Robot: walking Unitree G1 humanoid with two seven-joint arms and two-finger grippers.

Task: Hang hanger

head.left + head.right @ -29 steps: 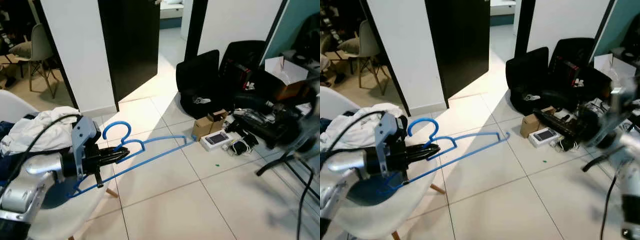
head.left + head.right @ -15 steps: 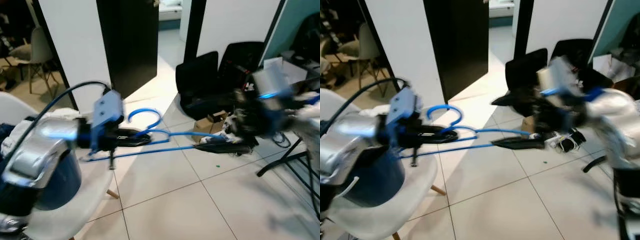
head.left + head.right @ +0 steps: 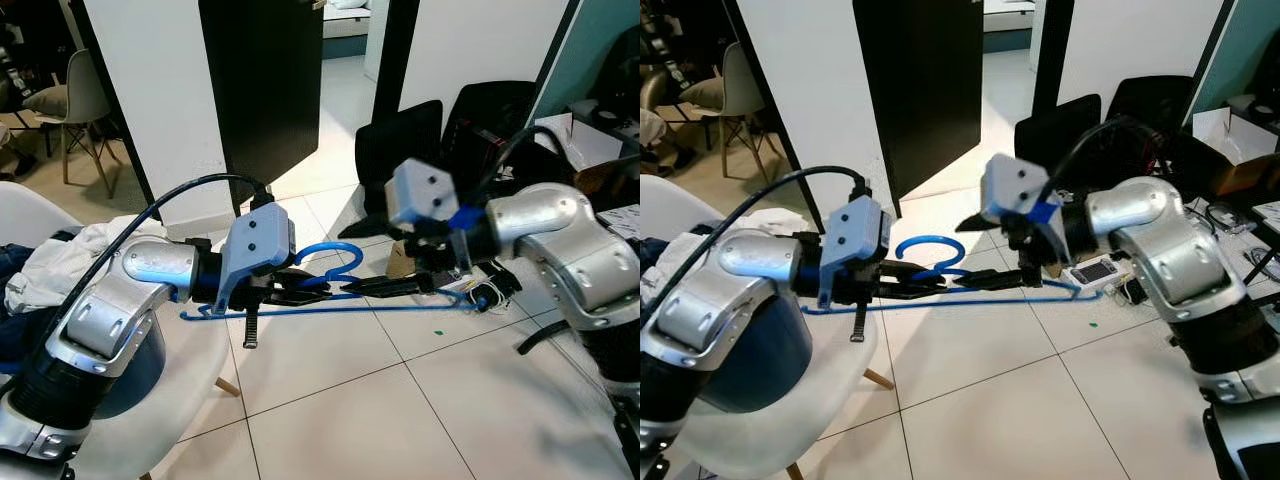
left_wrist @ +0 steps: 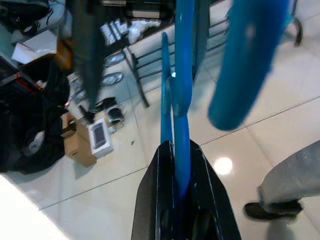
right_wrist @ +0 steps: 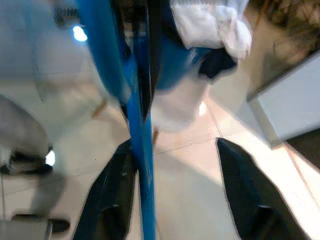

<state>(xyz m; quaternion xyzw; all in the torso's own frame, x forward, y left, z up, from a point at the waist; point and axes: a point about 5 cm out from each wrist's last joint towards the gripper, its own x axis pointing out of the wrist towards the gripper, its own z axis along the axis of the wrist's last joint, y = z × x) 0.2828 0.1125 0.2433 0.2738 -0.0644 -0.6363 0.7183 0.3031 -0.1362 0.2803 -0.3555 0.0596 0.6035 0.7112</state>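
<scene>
Blue plastic, thin-barred, the hanger (image 3: 340, 285) floats level above the pale floor tiles (image 3: 330, 400) in front of me, its long axis running from 9 o'clock to 3 o'clock across my view, the curled hook (image 3: 330, 258) rising at about 12 o'clock from the middle. My left gripper (image 3: 300, 291) pinches it by the neck just under the hook, both black fingers (image 4: 200, 175) pressed against the blue bar between them. My right gripper (image 3: 985, 280) comes in from 3 o'clock with its fingers (image 5: 247, 200) spread wide; one finger lies right beside the bar, the other stands well apart, and I cannot tell whether the near one touches. At 9 o'clock, under my left arm, sits a white chair (image 3: 200, 400) heaped with white cloth (image 3: 70, 265). At 12 o'clock a dark door (image 3: 265, 90) stands ajar. Towards 2 o'clock lie black chairs (image 3: 400, 150), a cardboard box (image 3: 397, 262) and a small white device (image 3: 1095, 271); whatever print they carry is too small for me to read.
</scene>
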